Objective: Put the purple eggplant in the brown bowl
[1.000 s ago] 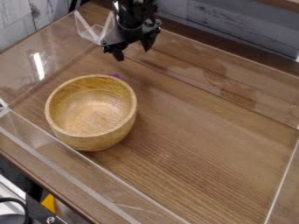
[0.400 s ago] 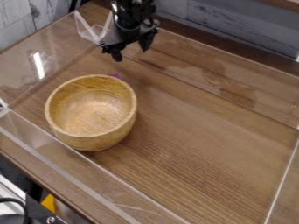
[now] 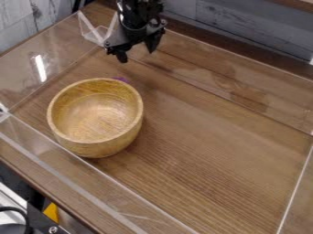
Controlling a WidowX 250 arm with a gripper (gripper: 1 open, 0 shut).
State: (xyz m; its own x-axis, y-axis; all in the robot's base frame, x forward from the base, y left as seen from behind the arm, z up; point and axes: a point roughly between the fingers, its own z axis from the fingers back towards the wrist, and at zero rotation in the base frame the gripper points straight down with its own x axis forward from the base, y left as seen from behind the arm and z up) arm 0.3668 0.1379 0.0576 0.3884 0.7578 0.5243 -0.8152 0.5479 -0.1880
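Note:
The brown bowl [image 3: 95,116], round, thick-walled and of light wood, stands on the left half of the wooden table and holds nothing. Just behind its far rim shows a small purple sliver, the purple eggplant [image 3: 127,80], lying on the table; the bowl hides most of it. My black gripper [image 3: 137,47] hangs above the table's far edge, beyond the eggplant and apart from it. It is tilted downward. Its fingers stand open with nothing between them.
Clear plastic walls [image 3: 49,174] enclose the tabletop on the near and left sides. A clear plastic piece [image 3: 93,32] stands just left of the gripper. A grey plank wall [image 3: 244,23] runs behind the table.

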